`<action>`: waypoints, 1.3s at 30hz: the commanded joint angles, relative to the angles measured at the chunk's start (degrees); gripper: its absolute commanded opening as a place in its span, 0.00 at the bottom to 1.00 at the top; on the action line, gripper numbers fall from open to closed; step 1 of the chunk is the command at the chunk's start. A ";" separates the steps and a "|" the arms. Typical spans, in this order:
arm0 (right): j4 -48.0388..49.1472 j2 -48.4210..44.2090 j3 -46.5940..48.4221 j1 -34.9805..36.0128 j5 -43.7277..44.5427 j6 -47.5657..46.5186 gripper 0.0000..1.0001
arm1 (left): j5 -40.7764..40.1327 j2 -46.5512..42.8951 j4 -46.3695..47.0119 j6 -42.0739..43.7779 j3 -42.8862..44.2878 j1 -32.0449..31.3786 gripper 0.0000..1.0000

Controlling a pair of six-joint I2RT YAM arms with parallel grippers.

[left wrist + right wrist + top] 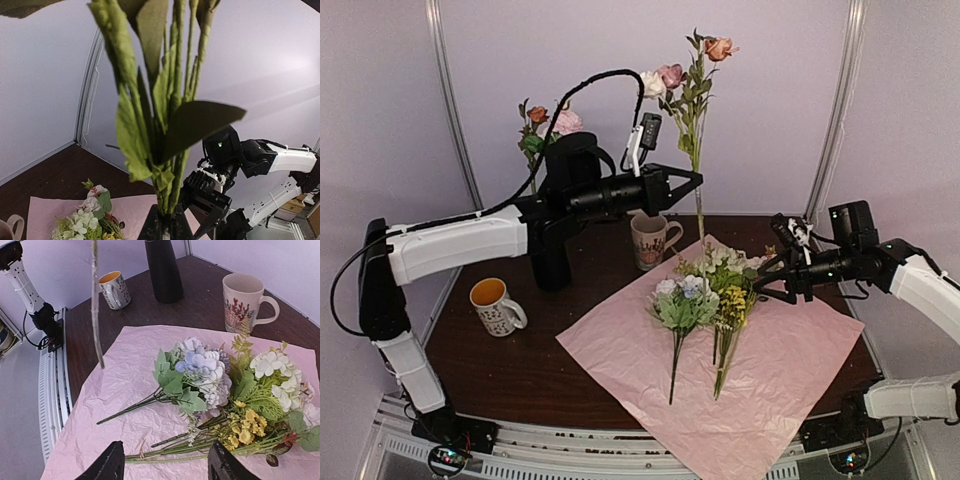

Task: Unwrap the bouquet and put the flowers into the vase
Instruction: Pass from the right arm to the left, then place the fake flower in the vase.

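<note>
An orange-lined mug (496,306) stands at the left of the dark table (520,365). Beside it, further back, is the vase (552,262), a tall, narrow, matte black cylinder. The left arm crosses its mouth. Two blooms (550,122), one orange-red and one pink, rise behind that arm; whether they sit in the vase cannot be told.

The left gripper (694,180) is clenched on a tall sprig (692,110) held upright in the air. The sprig has green leaves and three blooms: white, pink and orange-pink. Its thin bare end hangs free below the fingers, just right of the cream patterned mug (650,243). That makes two mugs and one vase.

One crinkled lilac-pink paper sheet (770,370) lies spread flat across the table's right half. On it rest the remaining flowers in two loose groups. One is a lavender-blue cluster (200,365) with broad leaves on one stem. The other is a mixed bunch (265,390) of white blooms, small yellow ones and ferny green.

The right gripper (165,462) hovers over those stems with its jaws apart, grasping nothing.
</note>
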 commanded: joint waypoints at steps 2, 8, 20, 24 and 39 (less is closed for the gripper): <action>2.80 -4.09 -3.27 -3.89 5.85 -4.35 0.57 | -7.31 -10.76 -11.94 11.21 -6.44 1.89 0.00; 2.84 -5.07 -4.66 -4.06 7.21 -7.08 0.58 | -22.42 -17.93 -26.19 21.02 -6.79 4.06 0.00; 2.83 -2.35 -3.35 -3.97 10.31 -6.33 0.58 | -27.80 -26.67 -23.42 27.98 -6.93 18.97 0.00; 3.20 -2.30 -3.58 -3.97 10.28 -6.41 0.59 | -24.63 -25.25 -21.30 27.89 -5.08 23.99 0.00; 2.14 -2.00 -3.16 -4.01 10.30 -7.59 0.60 | -18.60 -17.35 -11.67 24.96 -3.80 33.25 0.00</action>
